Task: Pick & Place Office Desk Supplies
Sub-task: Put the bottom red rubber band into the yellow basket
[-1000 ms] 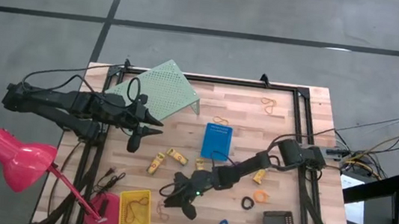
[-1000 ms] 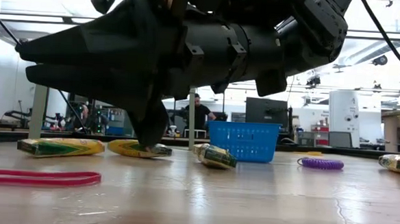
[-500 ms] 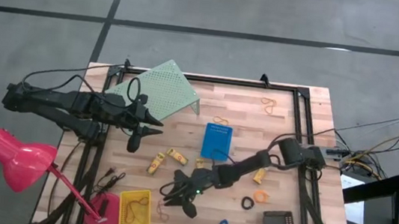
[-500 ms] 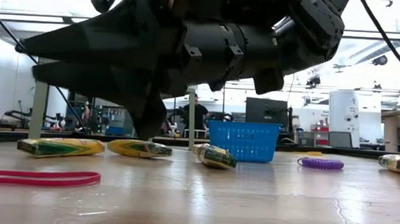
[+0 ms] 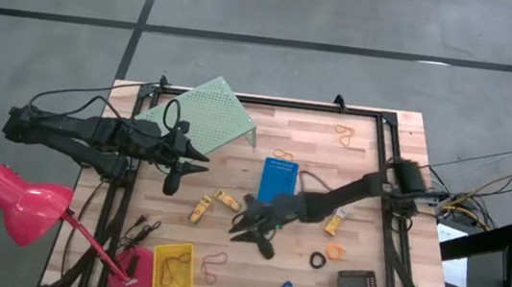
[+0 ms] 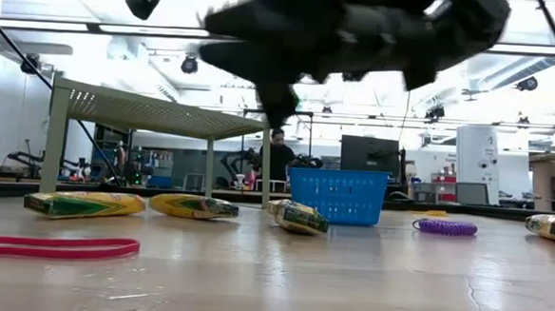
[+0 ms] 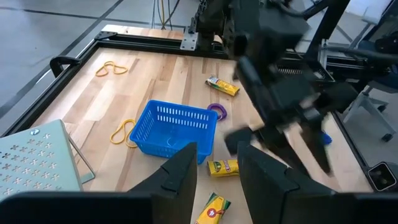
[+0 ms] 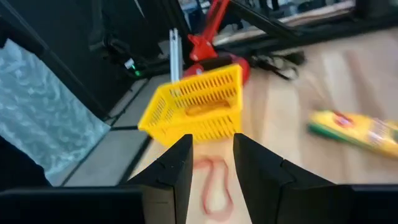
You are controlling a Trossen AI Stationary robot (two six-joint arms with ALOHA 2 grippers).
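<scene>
Right gripper (image 5: 248, 228) hangs over the middle of the table (image 5: 359, 175), just in front of the blue bin (image 5: 278, 181); fingers apart, nothing between them. A reddish rubber band (image 8: 214, 183) lies loose on the wood beside the yellow bin (image 8: 199, 109), near the front edge, likely meant for that bin. Left gripper (image 5: 198, 161) waits over the left side beside the green riser (image 5: 209, 111), fingers slightly parted and empty. Yellow pieces (image 5: 225, 199) lie scattered mid-table, unsorted.
</scene>
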